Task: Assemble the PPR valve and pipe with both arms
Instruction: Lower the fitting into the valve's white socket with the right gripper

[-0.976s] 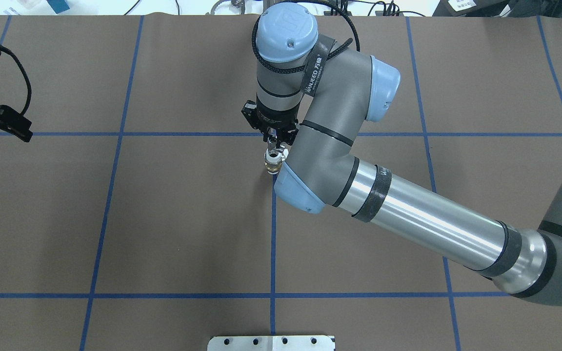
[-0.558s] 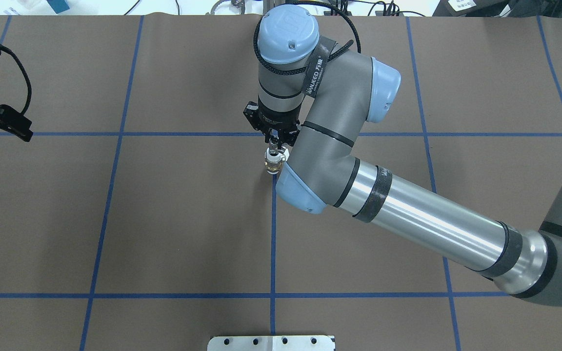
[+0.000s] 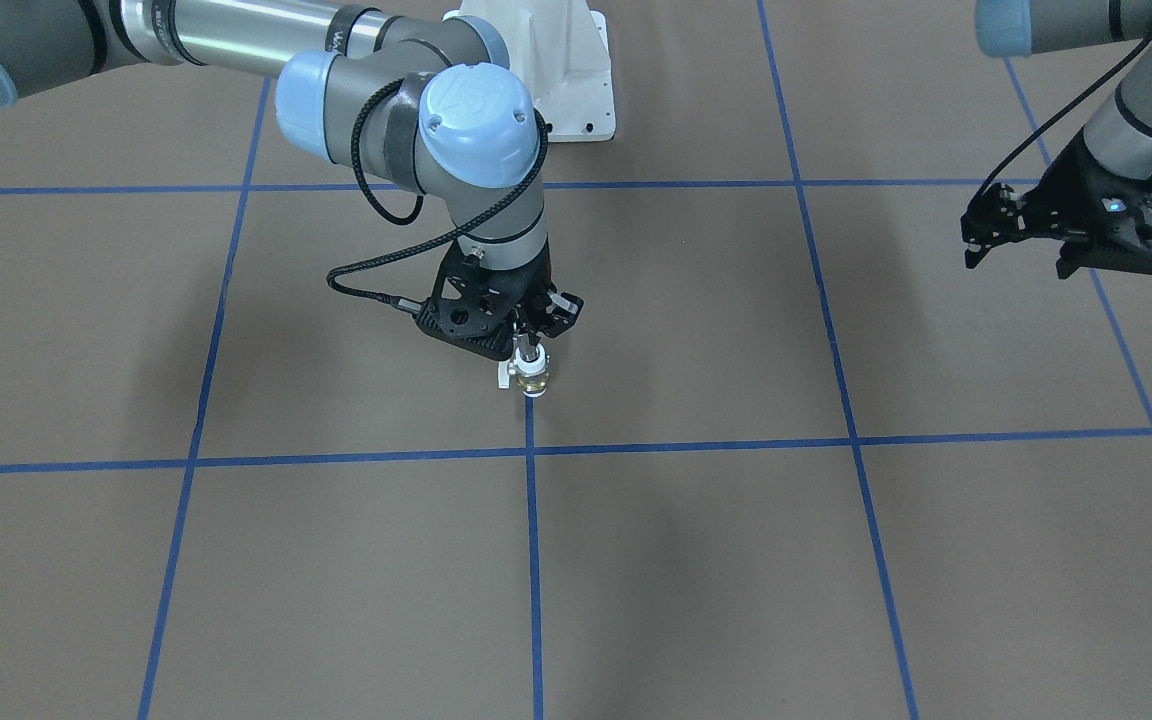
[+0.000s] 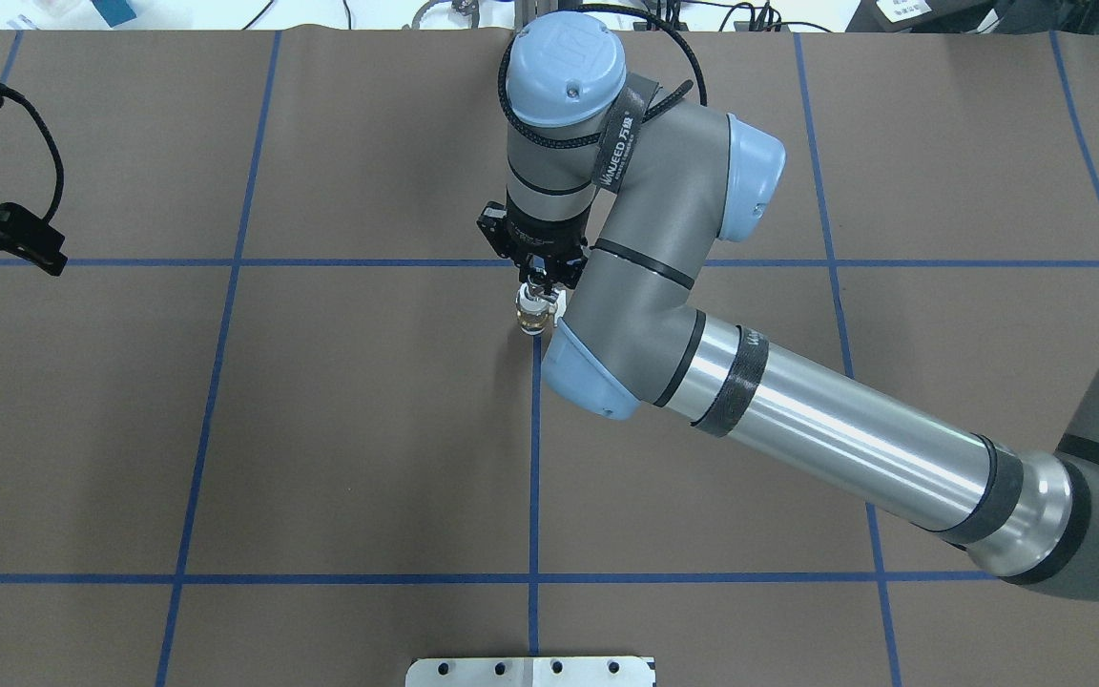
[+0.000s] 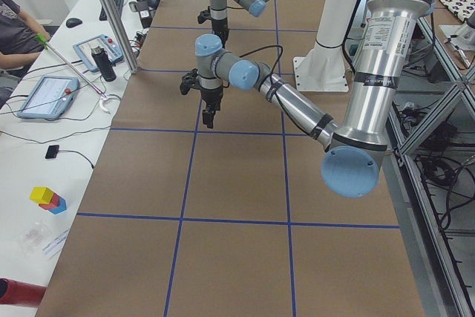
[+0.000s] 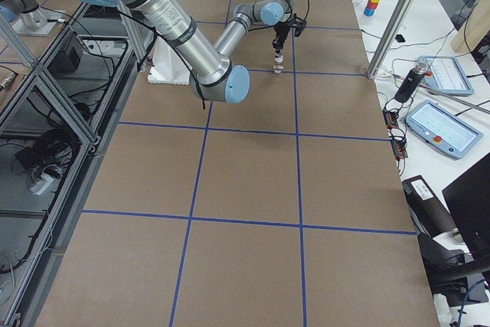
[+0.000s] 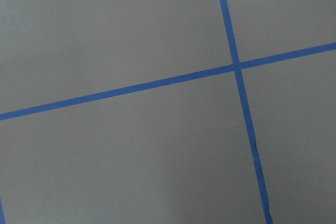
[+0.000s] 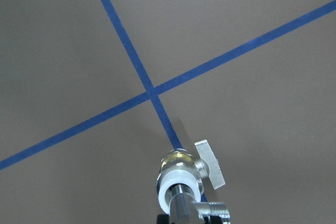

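My right gripper (image 3: pixel 529 343) points down at the middle of the mat, shut on the silver pipe (image 8: pixel 184 208). The pipe sits in the top white end of the PPR valve (image 8: pixel 178 174). The valve's brass middle and silver handle (image 8: pixel 210 163) hang below, close over a blue tape line. The valve also shows in the front view (image 3: pixel 531 378) and the overhead view (image 4: pixel 532 315). I cannot tell whether it touches the mat. My left gripper (image 3: pixel 1016 262) hovers far off at the table's left side (image 4: pixel 34 250), open and empty.
Blue tape lines divide the brown mat (image 4: pixel 321 429) into squares. The white base pedestal (image 3: pixel 556 70) stands behind the right arm. A metal plate (image 4: pixel 530 671) lies at the near edge. A desk with tablets (image 5: pixel 44 94) and an operator runs along the far side.
My right arm has barely moved, with the pipe and valve in its grip. My left gripper has stayed where it was.
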`<state>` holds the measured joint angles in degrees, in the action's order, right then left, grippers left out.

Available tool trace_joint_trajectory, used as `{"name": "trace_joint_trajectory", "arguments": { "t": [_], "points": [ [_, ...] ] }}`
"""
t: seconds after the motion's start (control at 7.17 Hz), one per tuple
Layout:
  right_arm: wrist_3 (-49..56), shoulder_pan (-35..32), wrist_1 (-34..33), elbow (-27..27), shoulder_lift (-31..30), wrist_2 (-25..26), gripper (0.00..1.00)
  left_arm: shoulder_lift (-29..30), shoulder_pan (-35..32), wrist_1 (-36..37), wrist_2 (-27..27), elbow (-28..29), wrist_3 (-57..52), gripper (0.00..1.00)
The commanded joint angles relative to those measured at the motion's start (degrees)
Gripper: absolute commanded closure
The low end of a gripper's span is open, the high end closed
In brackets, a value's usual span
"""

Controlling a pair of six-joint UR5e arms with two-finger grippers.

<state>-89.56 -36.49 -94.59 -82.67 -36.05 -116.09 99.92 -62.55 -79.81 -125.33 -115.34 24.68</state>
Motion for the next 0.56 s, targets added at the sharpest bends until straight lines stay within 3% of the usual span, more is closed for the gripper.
{"name": "trace_joint_trajectory", "arguments": {
  "t": [0.0, 0.42],
  "points": [
    [0.0, 0.0, 0.0, 0.1, -0.2, 0.1, 1.00, 0.0, 0.0, 0.1, 0.0, -0.1, 0.0, 0.01],
    [0.1, 0.0, 0.1, 0.3, -0.1, 0.1, 1.00, -0.1, 0.0, 0.2, 0.0, -0.2, 0.0, 0.01]
  ]
}}
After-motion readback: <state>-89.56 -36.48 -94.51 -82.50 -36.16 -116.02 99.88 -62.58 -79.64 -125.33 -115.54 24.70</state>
